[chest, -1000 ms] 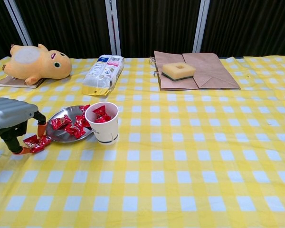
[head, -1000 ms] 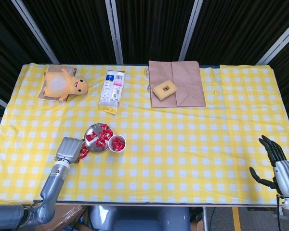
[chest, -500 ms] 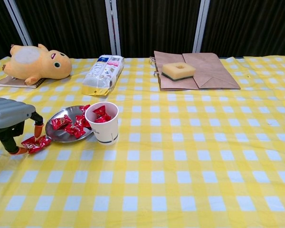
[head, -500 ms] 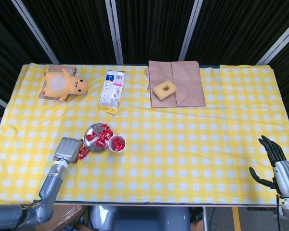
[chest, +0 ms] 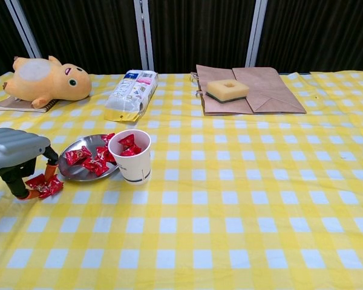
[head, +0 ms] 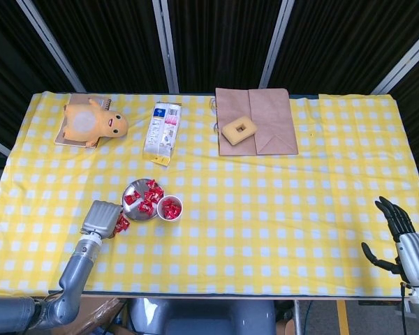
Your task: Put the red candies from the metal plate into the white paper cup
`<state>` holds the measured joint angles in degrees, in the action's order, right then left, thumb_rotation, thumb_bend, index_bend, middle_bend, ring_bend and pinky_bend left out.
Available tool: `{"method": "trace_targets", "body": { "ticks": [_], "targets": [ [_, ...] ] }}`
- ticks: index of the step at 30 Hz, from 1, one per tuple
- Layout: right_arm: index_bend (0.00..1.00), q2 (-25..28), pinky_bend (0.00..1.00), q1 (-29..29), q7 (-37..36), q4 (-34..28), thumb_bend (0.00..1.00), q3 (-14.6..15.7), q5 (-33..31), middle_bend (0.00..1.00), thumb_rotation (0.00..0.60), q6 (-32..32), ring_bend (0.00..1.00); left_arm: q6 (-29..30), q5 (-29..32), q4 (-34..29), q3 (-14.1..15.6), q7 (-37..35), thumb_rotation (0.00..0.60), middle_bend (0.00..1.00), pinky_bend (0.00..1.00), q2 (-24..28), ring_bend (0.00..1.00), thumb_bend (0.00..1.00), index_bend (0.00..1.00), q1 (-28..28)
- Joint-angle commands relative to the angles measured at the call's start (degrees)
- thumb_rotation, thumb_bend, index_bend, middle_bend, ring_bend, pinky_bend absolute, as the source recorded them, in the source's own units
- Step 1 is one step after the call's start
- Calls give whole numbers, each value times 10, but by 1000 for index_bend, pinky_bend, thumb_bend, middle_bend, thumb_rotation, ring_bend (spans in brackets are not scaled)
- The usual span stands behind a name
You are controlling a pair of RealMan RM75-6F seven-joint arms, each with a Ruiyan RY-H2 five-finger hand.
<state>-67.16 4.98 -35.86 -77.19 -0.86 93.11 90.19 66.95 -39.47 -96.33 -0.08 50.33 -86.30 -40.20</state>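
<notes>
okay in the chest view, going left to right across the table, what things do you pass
Left hand → red candies on the cloth → metal plate → white paper cup → sponge → brown paper bag. The plush toy and snack packet at the back overlap these in order, so they are left out.

A plush toy (chest: pixel 45 78), snack packet (chest: pixel 132 93) and sponge (chest: pixel 227 89) on a paper bag (chest: pixel 269 90).
</notes>
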Motion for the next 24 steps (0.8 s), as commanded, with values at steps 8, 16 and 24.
{"method": "trace_targets", "body": {
  "ticks": [8,16,24],
  "targets": [
    [0,-1,0,-1,1,0,423,0,0,0,600,1,0,0,-5,-1,2,-4,600,1000,989,4,1000,372,565,3],
    [0,-1,0,-1,1,0,423,-1,0,0,600,3,0,3,-16,-12,-1,-15,600,1000,989,14,1000,375,577,7],
    [0,-2,0,0,0,2,424,-1,0,0,600,2,0,36,-81,-116,-48,-56,600,1000,989,74,1000,375,561,2]
  ]
}}
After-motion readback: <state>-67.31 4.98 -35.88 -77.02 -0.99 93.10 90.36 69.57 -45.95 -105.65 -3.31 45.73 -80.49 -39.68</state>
